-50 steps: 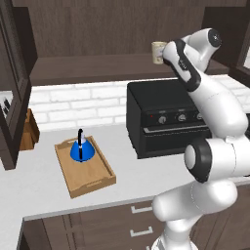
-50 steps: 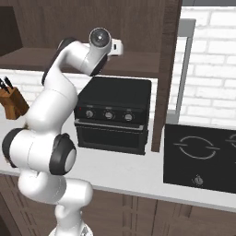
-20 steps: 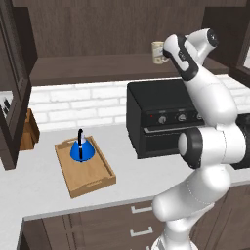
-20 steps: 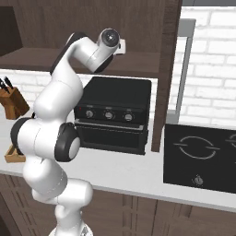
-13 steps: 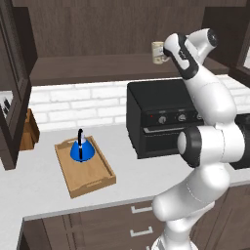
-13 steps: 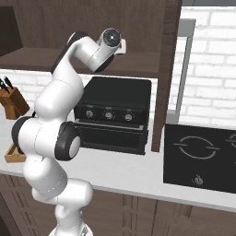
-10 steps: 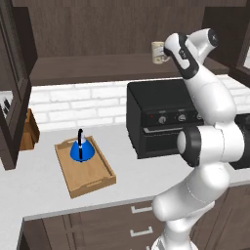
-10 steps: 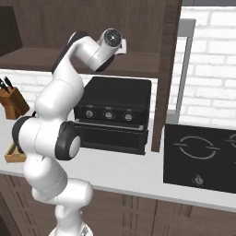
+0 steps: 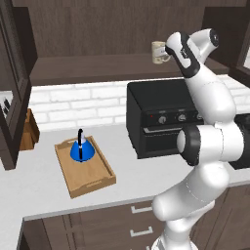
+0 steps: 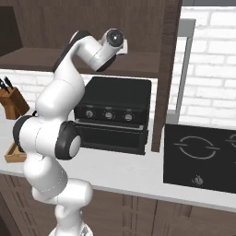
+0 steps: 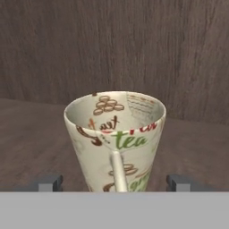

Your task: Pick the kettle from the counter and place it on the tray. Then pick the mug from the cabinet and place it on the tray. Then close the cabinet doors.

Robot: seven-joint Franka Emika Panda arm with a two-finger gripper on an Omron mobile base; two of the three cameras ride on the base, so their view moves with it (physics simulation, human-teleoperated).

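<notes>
I see the mug [image 11: 115,143] upright on the cabinet shelf [image 9: 97,68], my fingers [image 11: 48,182] apart either side, not gripping; kettle [image 9: 80,149] sits in tray [image 9: 93,183].

arm links: glossy white, thick rounded tubes, smooth shells without visible cables or screws
joints: dark grey to black bands and round caps between the white links; one large dark disc on either side of the elbow
wrist: white housing ending in a round dark cap with a small pale centre
hand: white block with a black section toward the front
fingertips [image 11: 48,183]: two small dark grey square blocks
markings: none legible
</notes>
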